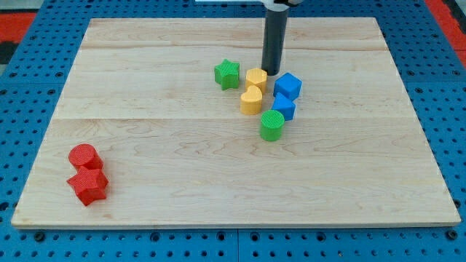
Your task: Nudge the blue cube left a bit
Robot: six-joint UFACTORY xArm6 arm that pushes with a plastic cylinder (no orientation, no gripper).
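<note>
The blue cube [288, 86] sits right of the board's centre. My tip [271, 73] rests on the board just up and left of the cube, between it and a yellow hexagonal block [256, 78]. The rod rises straight to the view's top. A second blue block [283, 106] lies just below the cube, touching or nearly touching it.
A yellow heart-shaped block [251, 100] lies below the yellow hexagon. A green star [227, 73] is to the left of them. A green cylinder [271, 124] is below the second blue block. A red cylinder [83, 156] and a red star [88, 185] sit at the bottom left. The wooden board [182, 145] lies on a blue pegboard.
</note>
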